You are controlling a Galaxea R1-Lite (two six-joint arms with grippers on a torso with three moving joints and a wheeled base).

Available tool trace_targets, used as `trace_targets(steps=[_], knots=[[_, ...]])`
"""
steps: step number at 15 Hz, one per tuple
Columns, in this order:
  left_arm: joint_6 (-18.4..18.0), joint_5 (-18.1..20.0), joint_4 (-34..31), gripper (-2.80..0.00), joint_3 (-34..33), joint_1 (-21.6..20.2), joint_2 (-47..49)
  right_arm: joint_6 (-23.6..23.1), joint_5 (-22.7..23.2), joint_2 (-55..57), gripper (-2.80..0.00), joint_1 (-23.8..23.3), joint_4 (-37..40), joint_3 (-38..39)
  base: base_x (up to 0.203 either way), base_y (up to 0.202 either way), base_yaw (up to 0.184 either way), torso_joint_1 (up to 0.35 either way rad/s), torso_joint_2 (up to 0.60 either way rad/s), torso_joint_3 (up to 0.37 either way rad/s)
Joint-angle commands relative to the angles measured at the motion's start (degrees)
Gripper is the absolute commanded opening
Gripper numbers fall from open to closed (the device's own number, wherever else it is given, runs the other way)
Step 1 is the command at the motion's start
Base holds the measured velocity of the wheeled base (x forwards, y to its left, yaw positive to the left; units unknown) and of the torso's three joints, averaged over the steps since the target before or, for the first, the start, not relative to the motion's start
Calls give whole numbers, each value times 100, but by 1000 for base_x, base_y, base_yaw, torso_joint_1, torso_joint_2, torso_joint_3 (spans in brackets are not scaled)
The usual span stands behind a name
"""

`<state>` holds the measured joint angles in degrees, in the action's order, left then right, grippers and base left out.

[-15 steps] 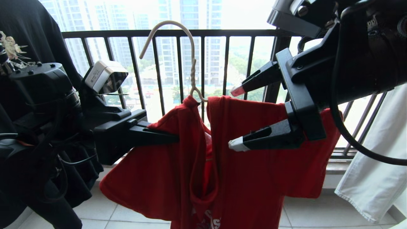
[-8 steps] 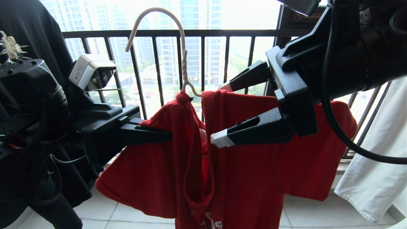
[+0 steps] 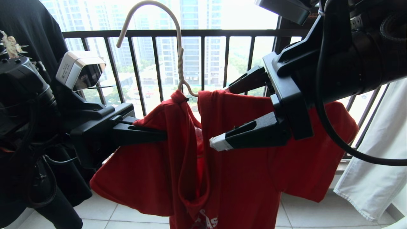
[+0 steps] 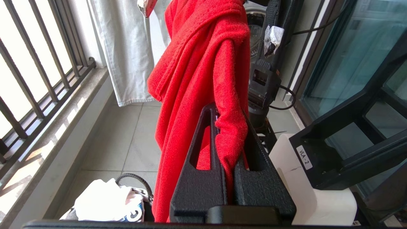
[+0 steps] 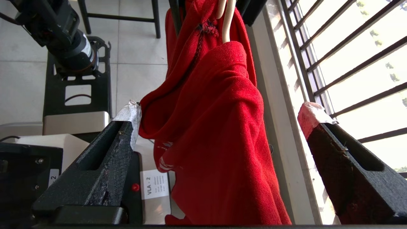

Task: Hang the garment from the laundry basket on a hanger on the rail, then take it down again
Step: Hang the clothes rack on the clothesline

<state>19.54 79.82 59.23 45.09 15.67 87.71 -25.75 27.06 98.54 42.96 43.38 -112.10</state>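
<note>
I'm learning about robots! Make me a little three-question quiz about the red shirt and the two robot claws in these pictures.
1. True or false: the left gripper is shut on the red short-sleeved T-shirt.
2. Which way are the right gripper's jaws? A) shut on the shirt B) wide open with the shirt between them C) holding the white cloth
3. Fill in: the shirt hangs on a thin pale off-white wire ______ with a long twisted hook.

Key: 1 true. 2 B. 3 hanger.
</note>
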Motion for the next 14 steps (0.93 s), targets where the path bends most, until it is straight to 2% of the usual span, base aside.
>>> trace_targets(steps=[1, 8, 11, 12, 14], knots=[[15, 34, 36, -280, -1, -29, -86, -9, -6, 16, 0, 2, 108, 4, 0, 0, 0, 0, 0, 0], [6, 7, 36, -280, -13, -38, -287, -1, -16, 104, 0, 6, 233, 4, 0, 0, 0, 0, 0, 0], [11, -175, 36, -280, -9, -56, -298, -9, -62, 121, 0, 11, 233, 4, 0, 0, 0, 0, 0, 0], [15, -239, 36, -280, -1, -56, -307, -9, -60, 122, -280, 11, 233, 4, 0, 0, 0, 0, 0, 0], [15, -274, 36, -280, -1, -56, -298, -9, -75, 122, -280, 19, 233, -2, 0, 0, 0, 0, 0, 0]])
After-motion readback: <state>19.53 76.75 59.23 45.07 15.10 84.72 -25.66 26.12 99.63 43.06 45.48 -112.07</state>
